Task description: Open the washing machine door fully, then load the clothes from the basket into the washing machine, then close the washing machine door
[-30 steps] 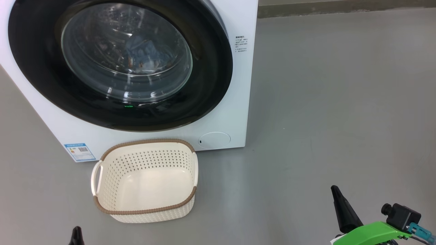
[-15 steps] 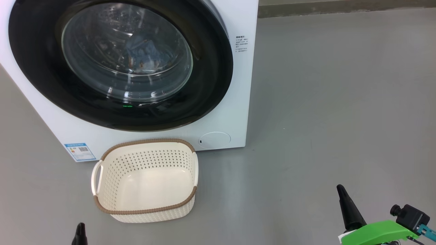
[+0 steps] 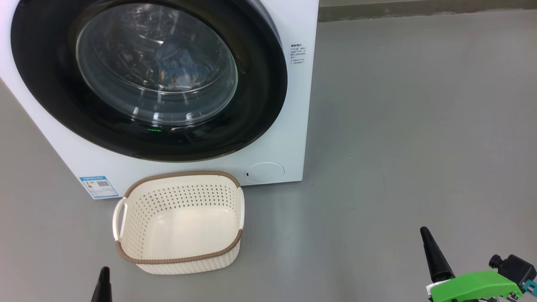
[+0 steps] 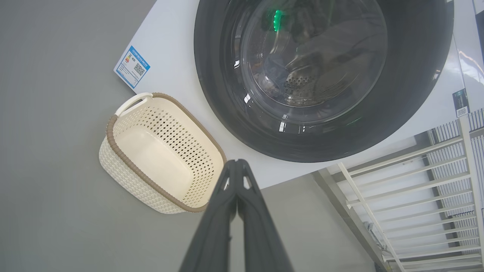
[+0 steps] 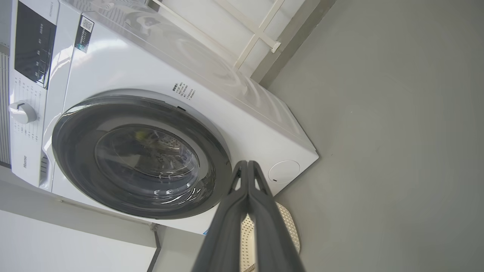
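Writing: small grey wordmark on the washing machine (image 5: 124,75) fascia reads Hisense, near the white dial (image 5: 22,112). One dark control panel (image 5: 34,43) above the dial, its icons too small to read. One blue label sticker (image 3: 98,186) with a QR code at 7 o'clock of the washing machine door (image 3: 260,84), text unreadable. One block of grey print (image 3: 298,53) at 3 o'clock of the door, too fine to read. One QR tag (image 5: 87,24) on the top edge.

Counts: 1 machine, 1 door, 1 round white hatch (image 3: 264,172) at 4 o'clock of the door, 1 basket (image 3: 180,260) with 2 side handles, 2 grippers.

Door: big glossy black ring around a clear bulging glass bowl, sitting flush against the white front, shut. A small green light spot sits at its 6 o'clock. The clothes (image 3: 176,63) lie in the drum behind the glass: a light blue bundle with a pale bit, details blurred.

Basket: cream, perforated, brown rim, on the grey floor (image 3: 419,126) at 6 o'clock of the door, touching or just beside the machine front; its bare cream bottom shows.

Left gripper (image 4: 236,163): fingers pressed together, holding nothing; in the head view it is at 7 o'clock. Right gripper (image 5: 247,163): fingers pressed together, holding nothing; in the head view it is at 5 o'clock, with a green bracket (image 3: 474,285) behind it.
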Motion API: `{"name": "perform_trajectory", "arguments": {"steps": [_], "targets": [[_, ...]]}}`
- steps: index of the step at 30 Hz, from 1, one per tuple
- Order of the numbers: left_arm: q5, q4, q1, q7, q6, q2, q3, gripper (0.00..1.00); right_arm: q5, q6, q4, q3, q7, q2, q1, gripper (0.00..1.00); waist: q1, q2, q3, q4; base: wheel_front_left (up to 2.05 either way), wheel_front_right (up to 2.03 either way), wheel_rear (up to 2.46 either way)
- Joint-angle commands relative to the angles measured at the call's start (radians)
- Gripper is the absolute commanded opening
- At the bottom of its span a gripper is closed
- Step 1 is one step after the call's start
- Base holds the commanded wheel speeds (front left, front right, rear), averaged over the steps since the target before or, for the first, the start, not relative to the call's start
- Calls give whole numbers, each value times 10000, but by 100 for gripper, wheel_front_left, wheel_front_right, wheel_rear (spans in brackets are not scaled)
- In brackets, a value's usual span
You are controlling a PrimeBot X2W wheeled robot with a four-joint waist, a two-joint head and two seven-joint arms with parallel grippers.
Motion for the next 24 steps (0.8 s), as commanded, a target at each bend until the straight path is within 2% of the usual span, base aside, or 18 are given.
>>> {"name": "perform_trajectory", "arguments": {"steps": [1,24], "targets": [[-270,-157,-459,56,-109,186,170,0,317,-35,-302,74,75,-22,-451,0,-1,0,0,1,0,0,0],[-2873,311,-1111,730,-341,247,161,0,2805,-47,-374,-278,760,5,-557,0,-1,0,6,17,0,0,0]]}}
